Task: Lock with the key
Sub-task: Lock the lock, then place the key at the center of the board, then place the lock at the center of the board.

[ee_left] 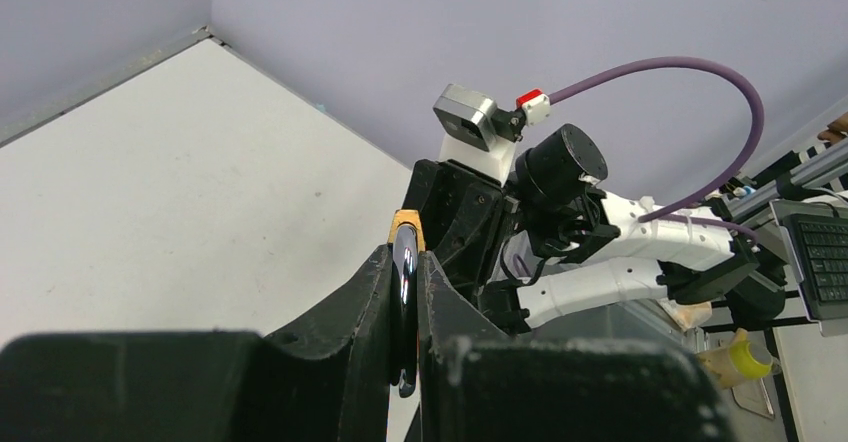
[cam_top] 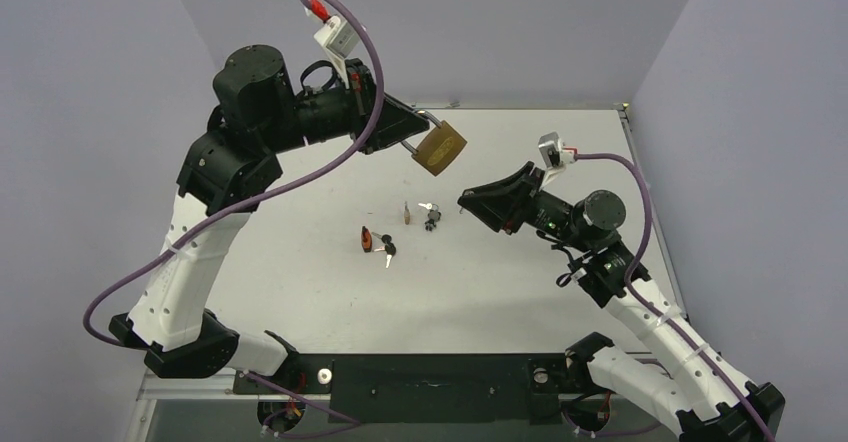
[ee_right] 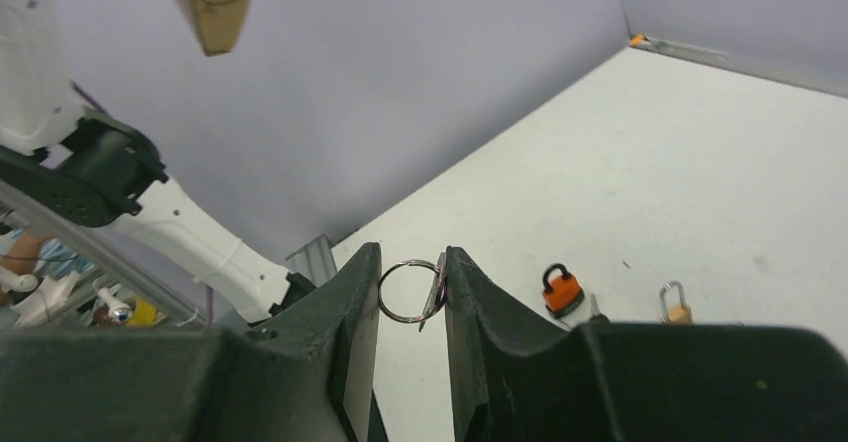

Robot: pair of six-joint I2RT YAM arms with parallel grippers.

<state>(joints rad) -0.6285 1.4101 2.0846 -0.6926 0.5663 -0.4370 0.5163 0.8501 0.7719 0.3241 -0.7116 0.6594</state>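
1. Left end effector: raised well above the bench. Its fingers are closed tight on the silver shackle of the lock.
2. Lock: the brass body hangs tilted just beyond the left fingertips, clear of the bench. In the right wrist view its keyhole face appears up and to the left of the right end effector's fingers.
3. Right end effector: held above the bench and apart from the lock. Its fingers are narrowly parted and grip the key, whose split ring spans the gap between them.
4. On the bench, below and ahead of the right end effector: a small orange padlock and a smaller brass padlock, set apart from each other. Loose keys lie just beside the orange one.
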